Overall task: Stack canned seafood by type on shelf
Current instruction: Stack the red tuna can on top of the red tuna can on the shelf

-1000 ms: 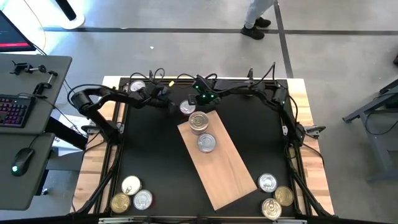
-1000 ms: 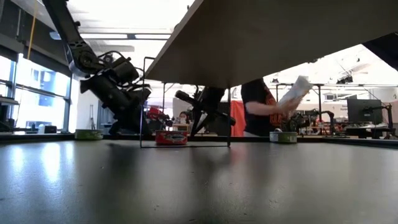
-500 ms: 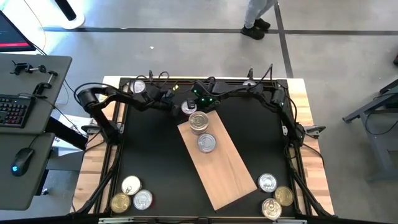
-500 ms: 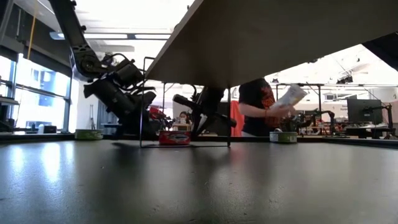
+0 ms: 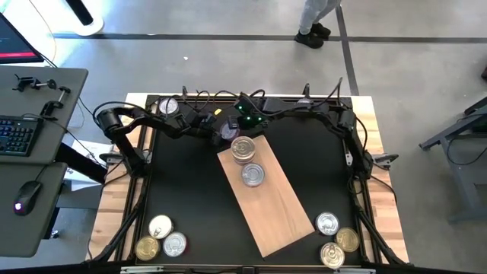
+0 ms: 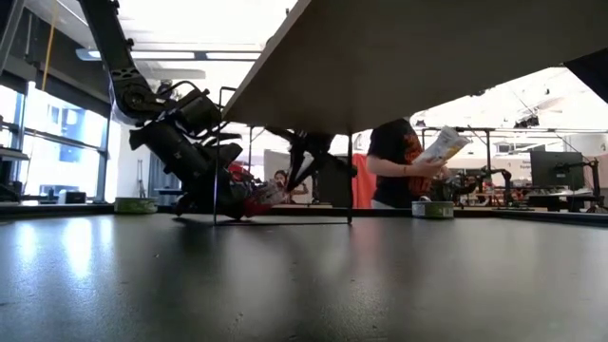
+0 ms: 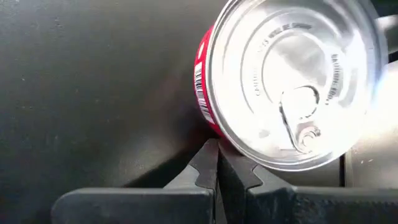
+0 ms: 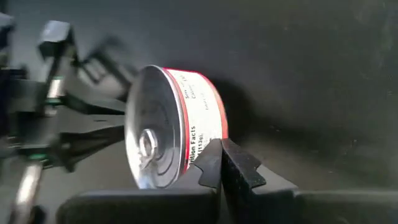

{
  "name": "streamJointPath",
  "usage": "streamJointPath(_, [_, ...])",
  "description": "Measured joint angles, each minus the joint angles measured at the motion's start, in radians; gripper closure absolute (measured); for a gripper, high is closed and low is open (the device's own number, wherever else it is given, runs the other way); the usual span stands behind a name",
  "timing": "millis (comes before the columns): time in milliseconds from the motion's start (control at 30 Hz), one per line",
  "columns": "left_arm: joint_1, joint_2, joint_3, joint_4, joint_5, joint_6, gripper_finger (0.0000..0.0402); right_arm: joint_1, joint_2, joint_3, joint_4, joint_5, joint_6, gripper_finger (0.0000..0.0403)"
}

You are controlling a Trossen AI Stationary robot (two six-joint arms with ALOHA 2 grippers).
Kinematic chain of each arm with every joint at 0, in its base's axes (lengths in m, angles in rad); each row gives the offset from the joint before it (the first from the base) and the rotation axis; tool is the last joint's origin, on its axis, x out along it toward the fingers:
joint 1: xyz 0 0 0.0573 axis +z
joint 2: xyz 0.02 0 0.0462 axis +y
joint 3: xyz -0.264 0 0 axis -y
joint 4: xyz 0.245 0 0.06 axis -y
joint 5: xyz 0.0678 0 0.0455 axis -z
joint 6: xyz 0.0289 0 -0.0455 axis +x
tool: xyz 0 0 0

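Left hand and right hand, both with fingers pressed together, touching one red-labelled tin from opposite sides (tilted on its edge) on the black table, just beside the shelf. On the shelf, one stack of tins and a single tin.

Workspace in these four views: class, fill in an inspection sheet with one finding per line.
Surface: black table, with the shelf lying aslant on it.
Job's things: one stack of cans and a single can on the shelf; three tins at the near left corner, three at the near right; one red-labelled can tipped up between both arms.
Clutter: nothing seen.
End effectors: left end effector shut, tips against the red-labelled can; right end effector shut, tips at the same can's side.
Cables: cables bunched along the far edge.
Surroundings: keyboard on a side desk; person reading behind.
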Motion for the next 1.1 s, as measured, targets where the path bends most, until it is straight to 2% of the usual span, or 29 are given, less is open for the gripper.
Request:
streamJointPath(533, [-0.012,0.001,-0.001,0.008,-0.025,0.003,0.0402,0.025,-0.031,0.0,0.005,-0.021,0.019,0.0403])
streamJointPath(700, [-0.042,0.001,0.0,0.015,-0.079,0.003,0.0402,0.028,-0.049,0.005,0.059,-0.026,0.019,0.0403])
streamJointPath(1100, [-0.064,0.002,0.0,0.025,-0.105,-0.006,0.0402,0.043,-0.049,0.005,0.118,-0.083,0.029,0.0403])
